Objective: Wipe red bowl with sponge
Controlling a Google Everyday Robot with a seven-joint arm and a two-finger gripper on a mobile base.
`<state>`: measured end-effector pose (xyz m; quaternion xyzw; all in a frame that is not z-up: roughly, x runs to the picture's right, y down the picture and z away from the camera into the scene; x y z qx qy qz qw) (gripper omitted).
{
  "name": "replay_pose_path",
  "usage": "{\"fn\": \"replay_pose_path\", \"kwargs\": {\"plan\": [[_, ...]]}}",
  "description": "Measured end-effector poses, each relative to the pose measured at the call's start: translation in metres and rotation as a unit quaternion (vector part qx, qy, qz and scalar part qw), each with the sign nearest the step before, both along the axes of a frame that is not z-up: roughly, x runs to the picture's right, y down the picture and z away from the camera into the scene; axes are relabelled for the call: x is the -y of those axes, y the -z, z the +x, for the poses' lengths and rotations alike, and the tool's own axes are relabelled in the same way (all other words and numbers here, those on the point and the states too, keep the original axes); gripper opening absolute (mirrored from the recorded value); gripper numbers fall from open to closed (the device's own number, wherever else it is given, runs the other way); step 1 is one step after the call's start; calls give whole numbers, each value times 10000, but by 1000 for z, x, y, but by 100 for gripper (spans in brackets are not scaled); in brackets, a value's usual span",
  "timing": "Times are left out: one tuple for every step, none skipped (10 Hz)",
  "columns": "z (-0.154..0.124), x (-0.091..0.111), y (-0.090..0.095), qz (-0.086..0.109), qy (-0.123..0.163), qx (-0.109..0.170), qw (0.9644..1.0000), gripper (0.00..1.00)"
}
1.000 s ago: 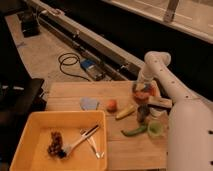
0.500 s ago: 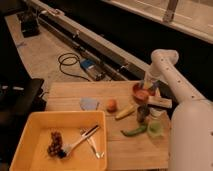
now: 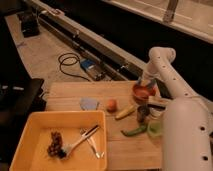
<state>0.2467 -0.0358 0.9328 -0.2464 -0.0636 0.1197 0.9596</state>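
**Over the red bowl, with the wiping barely readable**

At the far right of the wooden surface (image 3: pixel 70 95), the red bowl (image 3: pixel 144 93) sits near the back edge, and the white arm (image 3: pixel 162 70) bends down from above so that its end comes right to the bowl's far rim. The tool (image 3: pixel 146 83) is there, just above or inside the bowl, seen mostly from behind the wrist. A small bluish patch shows at its tip, which could be the sponge (image 3: pixel 141 81), but it is too small to be sure of, and I cannot tell how the tool is set or whether it has hold of anything.

Judging from this position, the approach is done: the arm has the bowl under it, which is where a wipe would take place. Whether the sponge is touching the inside of the bowl, or hangs just over it, cannot be read. So the wiping itself is either just beginning or in hand; nothing shows it finished, and lifting away is left in any case.

Around the bowl lie things that play no part: an orange fruit (image 3: pixel 112 105) just left of it, a yellow-green pod (image 3: pixel 125 112) and a green pepper (image 3: pixel 133 131) in front, a dark can (image 3: pixel 143 113) close beside the robot's body, and a flat pale blue patch (image 3: pixel 89 104) further left. A big yellow tub (image 3: pixel 30 131) holds utensils at the near left corner.
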Motion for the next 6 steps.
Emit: {"fn": "replay_pose_path", "kwargs": {"plan": [[-12, -4, 0, -23, 46, 102, 9999, 0], [-23, -12, 2, -73, 96, 231, 9997, 0], [-26, -22, 4, -148, 119, 292, 9994, 0], [-27, -29, 5, -205, 116, 325, 9992, 0], [-24, -34, 7, -261, 94, 331, 9991, 0], [-17, -43, 9, -351, 56, 298, 9989, 0]]}}
